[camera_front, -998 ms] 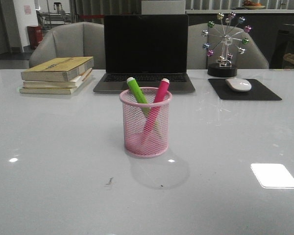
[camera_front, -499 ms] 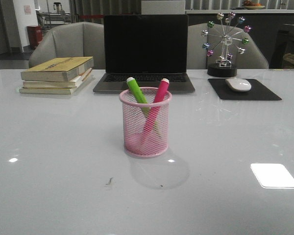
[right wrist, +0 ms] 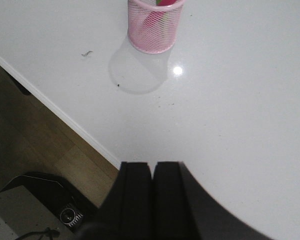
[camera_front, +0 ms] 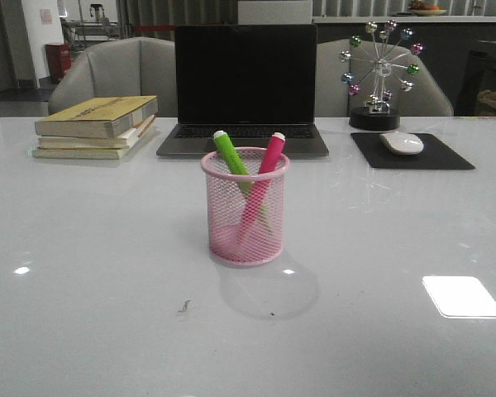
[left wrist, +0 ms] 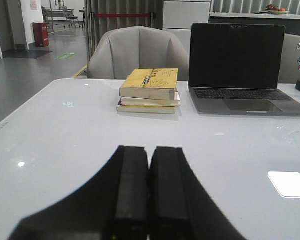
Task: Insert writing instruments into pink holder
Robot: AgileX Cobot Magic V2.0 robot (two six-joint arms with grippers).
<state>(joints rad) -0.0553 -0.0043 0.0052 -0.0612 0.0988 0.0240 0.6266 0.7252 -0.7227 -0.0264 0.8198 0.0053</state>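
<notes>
The pink holder [camera_front: 245, 217] stands upright in the middle of the white table. Inside it lean the two writing instruments: a green pen [camera_front: 230, 152] tilted left and a magenta pen [camera_front: 269, 157] tilted right, white tips above the rim. The right wrist view shows the holder [right wrist: 155, 26] from above, far from my right gripper [right wrist: 151, 165], which is shut and empty over the table's near edge. My left gripper [left wrist: 149, 149] is shut and empty, well above bare table, facing the books. Neither arm shows in the front view.
A stack of books [camera_front: 97, 126] lies at the back left, also in the left wrist view [left wrist: 149, 90]. An open laptop [camera_front: 245, 89] stands behind the holder. A mouse [camera_front: 403, 142] on a black pad and a Ferris-wheel ornament [camera_front: 379, 74] sit back right. Table edge [right wrist: 65, 116] borders floor.
</notes>
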